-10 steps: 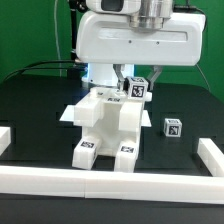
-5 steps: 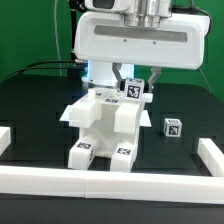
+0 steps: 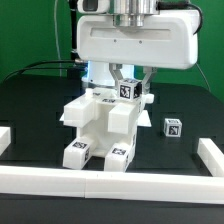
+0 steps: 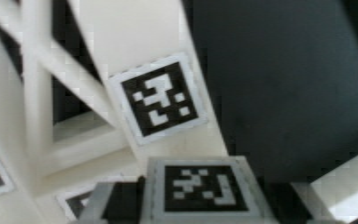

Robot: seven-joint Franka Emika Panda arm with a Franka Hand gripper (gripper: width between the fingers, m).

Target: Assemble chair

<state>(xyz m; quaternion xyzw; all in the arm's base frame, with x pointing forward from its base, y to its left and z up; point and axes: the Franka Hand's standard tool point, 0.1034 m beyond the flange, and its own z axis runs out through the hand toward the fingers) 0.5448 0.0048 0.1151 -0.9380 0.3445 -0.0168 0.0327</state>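
Presently the pincer pinches the tagged block at the top of the part-built chair, one finger on each side. A grip this high probably serves to turn that block. The chair's body and two tagged feet sit directly below the pincer on the desk. A loose tagged cube lies apart, toward the exterior view's right of the pincer, presumably awaiting fitting.

We record the chair as plain white throughout; its marker tags are black-and-white squares; in the wrist view one tag shows a blocky black figure inside a white border; loose block white, tagged alike; table black; bars white; backdrop green; arm glossy white.
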